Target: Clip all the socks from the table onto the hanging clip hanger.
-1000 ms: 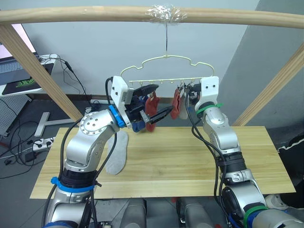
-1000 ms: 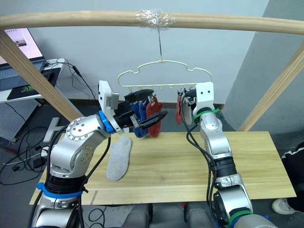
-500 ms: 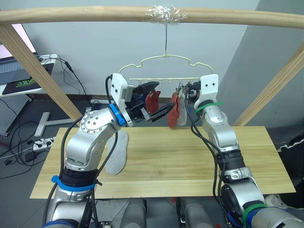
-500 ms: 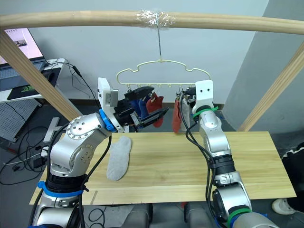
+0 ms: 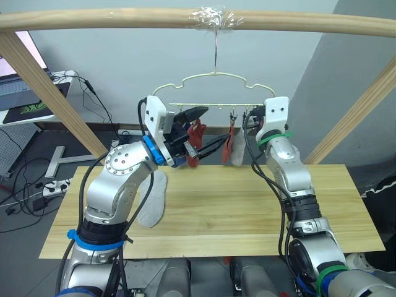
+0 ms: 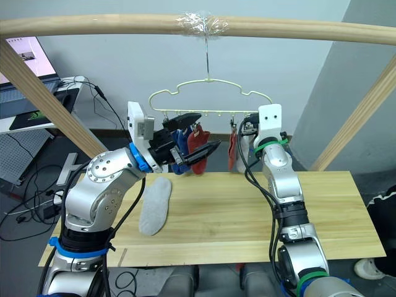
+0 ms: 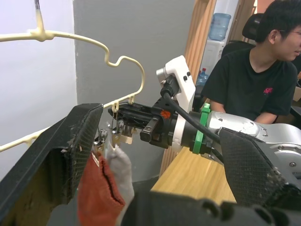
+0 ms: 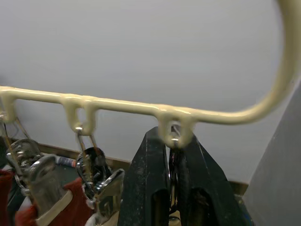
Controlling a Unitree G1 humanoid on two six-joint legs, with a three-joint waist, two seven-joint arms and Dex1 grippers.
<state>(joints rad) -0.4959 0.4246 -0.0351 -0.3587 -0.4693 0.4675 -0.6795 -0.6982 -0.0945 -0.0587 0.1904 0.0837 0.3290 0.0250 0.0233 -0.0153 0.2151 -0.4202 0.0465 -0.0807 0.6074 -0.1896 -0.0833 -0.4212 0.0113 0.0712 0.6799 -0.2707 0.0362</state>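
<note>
A grey wall backs the scene, and a thick wooden rail (image 5: 124,18) runs across the top of the frame with your clip hanger (image 5: 213,79) hooked under it at upper centre. Below lies the pale plank surface (image 5: 247,210), where one light grey sock (image 5: 152,198) rests at centre left.

Already hanging from the clips are two blue socks (image 6: 179,145) and a rust red sock (image 6: 197,145) at the left end, and another red sock (image 5: 229,145) with a grey sock (image 5: 238,151) just beside it toward the right.

Your left gripper (image 5: 204,130) sits in front of the left red sock with its fingers spread wide, holding nothing. Your right gripper (image 8: 175,188) is up at the hanger's right end, its fingers pressed together on the end clip (image 8: 173,160) under the bar. A seated person (image 7: 254,75) shows in the left wrist view's upper right.
</note>
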